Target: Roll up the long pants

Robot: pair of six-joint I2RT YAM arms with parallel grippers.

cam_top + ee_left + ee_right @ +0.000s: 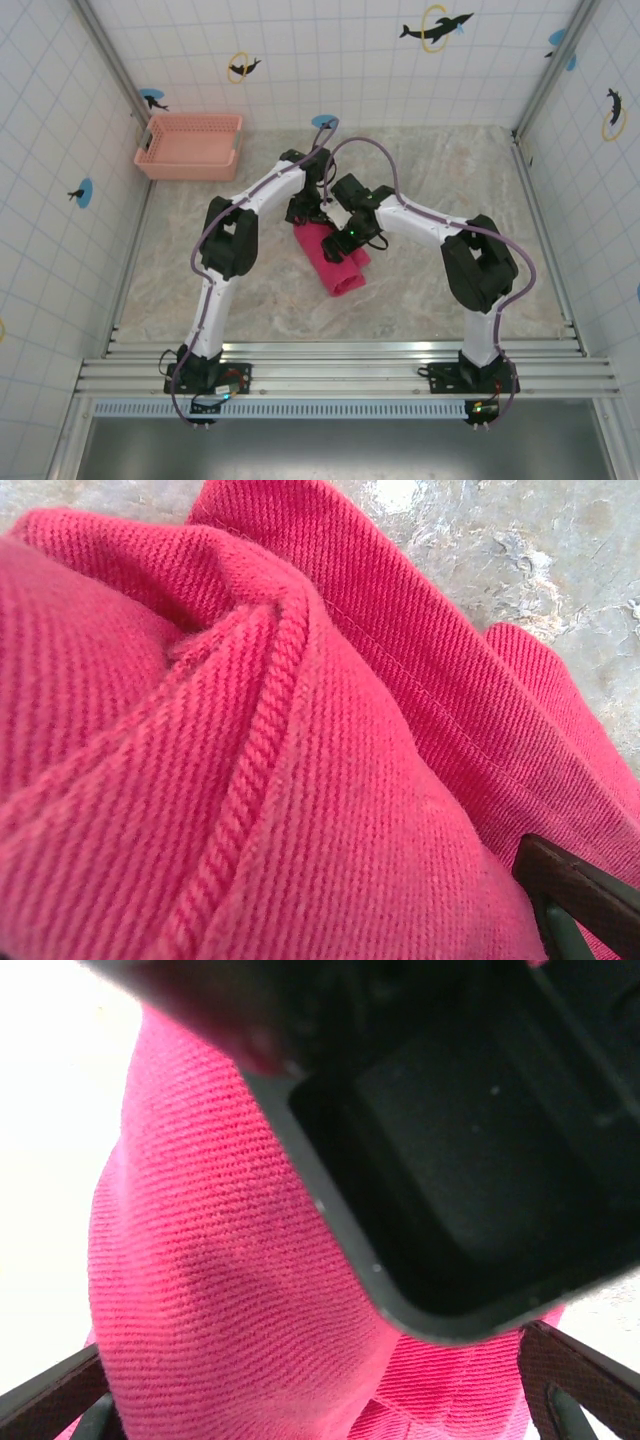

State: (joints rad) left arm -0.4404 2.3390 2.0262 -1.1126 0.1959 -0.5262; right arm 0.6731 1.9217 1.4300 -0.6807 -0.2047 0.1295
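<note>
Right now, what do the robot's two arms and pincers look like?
Both the left arm and right arm have white links, bulky black joints and black bases. A lavender cable runs along each. The pincer fingers are dark brown bars.

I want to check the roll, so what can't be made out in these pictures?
Top view: the arms cover the far end of the pants, and whether the left hand or right hand grips is too small to tell.
Left wrist: the edge cuts off a finger.
Right wrist: a blurred dark block hides part of the pants.
</note>
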